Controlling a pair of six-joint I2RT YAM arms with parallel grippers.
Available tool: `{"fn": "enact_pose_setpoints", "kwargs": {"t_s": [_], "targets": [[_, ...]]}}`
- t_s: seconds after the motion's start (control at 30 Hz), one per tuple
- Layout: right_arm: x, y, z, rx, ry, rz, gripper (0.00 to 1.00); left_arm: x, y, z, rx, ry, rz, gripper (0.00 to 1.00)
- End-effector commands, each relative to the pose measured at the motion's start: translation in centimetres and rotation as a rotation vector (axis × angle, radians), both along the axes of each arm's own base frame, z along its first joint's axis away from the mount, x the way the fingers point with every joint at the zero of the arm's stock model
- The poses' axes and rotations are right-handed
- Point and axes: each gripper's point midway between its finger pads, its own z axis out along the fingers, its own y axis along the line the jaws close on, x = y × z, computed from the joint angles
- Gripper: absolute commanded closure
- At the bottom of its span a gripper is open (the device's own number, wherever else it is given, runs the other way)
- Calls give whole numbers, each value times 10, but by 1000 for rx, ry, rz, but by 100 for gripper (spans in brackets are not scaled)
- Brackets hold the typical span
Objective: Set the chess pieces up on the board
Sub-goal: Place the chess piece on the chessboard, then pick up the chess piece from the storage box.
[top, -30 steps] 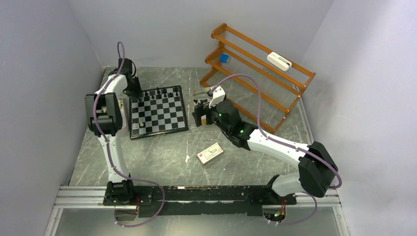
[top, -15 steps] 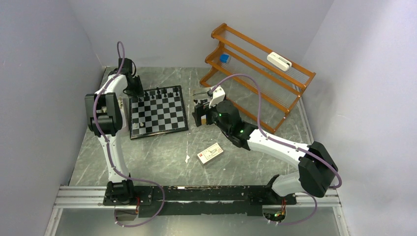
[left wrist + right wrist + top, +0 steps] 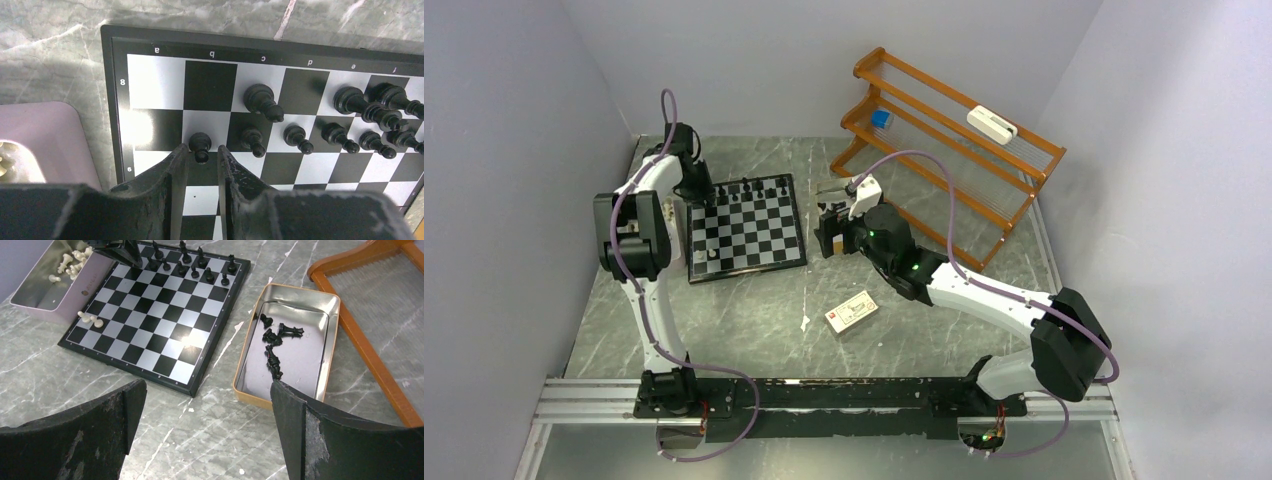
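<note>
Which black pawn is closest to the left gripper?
The leftmost pawn in the row, alone in column b. It stands right inside the left gripper, between its two fingers; the other pawns stand farther right.

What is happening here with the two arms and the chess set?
The left end effector is at a corner of the board, its fingers flanking an upright black pawn on the b-file, slightly apart from it. The right end effector hangs wide open above the table near a tan tin with a few black pieces in it.
</note>
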Motion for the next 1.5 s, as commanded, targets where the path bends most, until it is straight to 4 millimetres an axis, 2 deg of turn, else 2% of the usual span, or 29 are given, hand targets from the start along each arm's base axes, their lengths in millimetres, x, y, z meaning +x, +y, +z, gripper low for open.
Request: {"fn": "enact_pose_setpoints", "kwargs": {"t_s": [0.0, 0.3, 0.4, 0.63, 0.73, 0.97, 1.1, 1.2, 1.37, 1.4, 1.43, 1.47], "targets": [[2, 1, 7, 18, -21, 0, 0, -3, -5, 13, 11, -12, -1, 67], [1, -1, 10, 22, -26, -3, 0, 4, -7, 13, 14, -23, -11, 72], [0, -1, 10, 22, -27, -3, 0, 4, -1, 14, 45, -22, 5, 71], [1, -1, 9, 24, -23, -7, 0, 3, 0, 17, 49, -21, 9, 72], [3, -3, 8, 32, -9, -30, 0, 4, -3, 29, 41, -43, 5, 71], [13, -4, 2, 10, 46, -96, 0, 8, -7, 69, 27, -139, -7, 62], [13, 3, 1, 11, 41, -66, 0, 0, -18, 86, -28, -169, -29, 62], [23, 4, -4, -13, 45, -83, 2, -15, -33, 99, -80, -204, -61, 60], [50, -3, -22, -91, 61, -124, 14, -49, -65, 134, -170, -309, -166, 49], [56, -6, -27, -107, 65, -129, 17, -58, -78, 138, -188, -323, -207, 32], [62, -9, -29, -121, 65, -132, 22, -67, -85, 139, -198, -327, -232, 4], [68, -13, -34, -134, 70, -134, 26, -76, -92, 140, -204, -332, -255, 1]]}}
